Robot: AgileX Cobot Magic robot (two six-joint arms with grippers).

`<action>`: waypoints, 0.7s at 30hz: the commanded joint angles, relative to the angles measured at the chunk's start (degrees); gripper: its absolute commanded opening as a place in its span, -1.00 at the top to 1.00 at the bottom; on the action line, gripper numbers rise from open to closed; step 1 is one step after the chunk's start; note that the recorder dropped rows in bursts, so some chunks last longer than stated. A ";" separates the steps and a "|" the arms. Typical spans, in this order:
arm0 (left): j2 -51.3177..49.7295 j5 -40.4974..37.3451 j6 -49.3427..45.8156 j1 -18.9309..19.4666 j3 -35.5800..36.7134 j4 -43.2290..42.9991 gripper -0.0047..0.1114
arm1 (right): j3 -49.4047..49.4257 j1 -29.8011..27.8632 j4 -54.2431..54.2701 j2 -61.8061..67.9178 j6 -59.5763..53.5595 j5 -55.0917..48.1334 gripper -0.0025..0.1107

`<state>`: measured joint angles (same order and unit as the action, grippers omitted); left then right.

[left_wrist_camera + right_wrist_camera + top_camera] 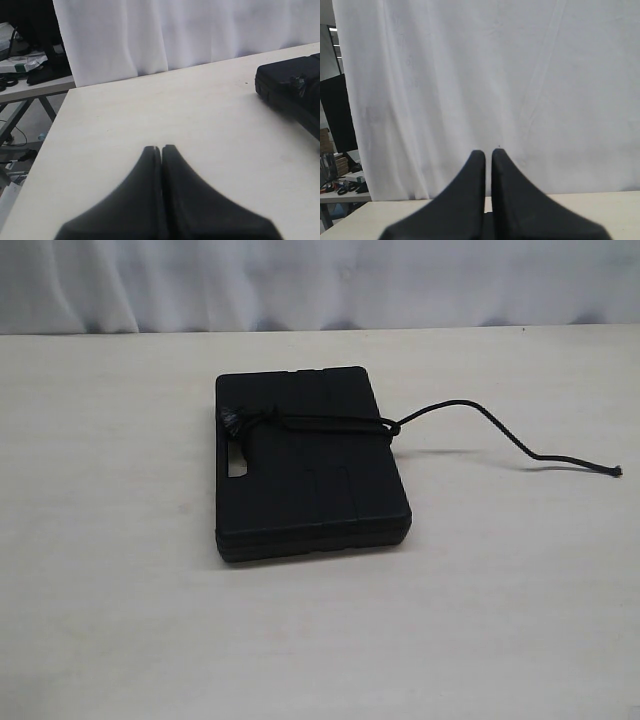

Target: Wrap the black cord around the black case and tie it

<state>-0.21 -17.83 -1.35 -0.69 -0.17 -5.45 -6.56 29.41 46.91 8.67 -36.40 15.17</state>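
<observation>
Item 1: flat rectangular matte black plastic case (310, 475), lying flat near the middle of the pale wooden desk (120, 590).

Item 2: thin black braided cord (460, 403), wrapped across the case's top and knotted at its right edge. The loose tail trails right over the desk.

Item 3: left tool (161, 148), fingers pressed together, holding nothing, above the desk and well apart from the case.

Item 4: right tool (488, 152), likewise closed and empty, facing a white curtain (470, 75).

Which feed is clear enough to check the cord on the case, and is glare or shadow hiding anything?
Exterior view: soft even light, no glare, but the black cord blends into the black case. Left wrist view: left claw blurred, case cut off at the edge. Right wrist view: right claw blurred, mostly white curtain behind.
</observation>
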 commanded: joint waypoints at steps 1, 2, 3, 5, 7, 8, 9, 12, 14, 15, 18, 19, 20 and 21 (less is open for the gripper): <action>0.21 0.38 0.13 0.33 0.17 0.05 0.92 | 0.22 0.16 0.13 -0.32 0.11 -0.07 0.88; 0.21 0.38 0.13 0.33 0.17 0.05 0.92 | 0.22 0.16 0.13 -0.32 0.11 -0.07 0.88; 0.21 0.38 0.13 0.33 0.17 0.05 0.92 | 0.22 0.16 0.13 -0.32 0.11 -0.07 0.88; 0.21 0.38 0.13 0.33 0.17 0.05 0.92 | 0.22 0.16 0.13 -0.32 0.11 -0.07 0.88; 0.21 0.38 0.13 0.33 0.17 0.05 0.92 | 0.22 0.16 0.13 -0.32 0.11 -0.07 0.88; 0.21 0.38 0.13 0.33 0.17 0.05 0.92 | 0.22 0.16 0.13 -0.32 0.11 -0.07 0.88; 0.21 0.38 0.13 0.33 0.17 0.05 0.92 | 0.22 0.16 0.13 -0.32 0.11 -0.07 0.88; 0.21 0.38 0.13 0.33 0.17 0.05 0.92 | 0.50 0.16 0.13 -0.46 0.11 0.07 0.88; 0.21 0.38 0.13 0.33 0.17 0.05 0.92 | 1.42 0.16 0.13 -0.87 0.11 0.23 0.88; 0.21 0.38 0.13 0.33 0.17 0.05 0.92 | 2.09 0.16 0.13 -1.14 0.11 0.23 0.88; 0.21 0.38 0.13 0.33 0.17 0.05 0.92 | 4.46 0.06 -0.08 -2.68 0.11 1.53 0.88; 0.21 0.38 0.13 0.33 0.17 0.05 0.92 | 5.45 -0.04 -1.48 -3.20 0.11 2.47 0.88; 0.21 0.38 0.13 0.33 0.17 0.05 0.92 | 6.33 -0.28 -3.25 -3.54 0.11 3.47 0.88; 0.21 0.38 0.13 0.33 0.17 0.05 0.92 | 6.56 -0.80 -5.58 -3.80 0.11 4.66 0.88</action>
<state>-0.21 -17.83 -1.35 -0.69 -0.17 -5.45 -1.45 29.41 45.57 5.96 -36.40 17.08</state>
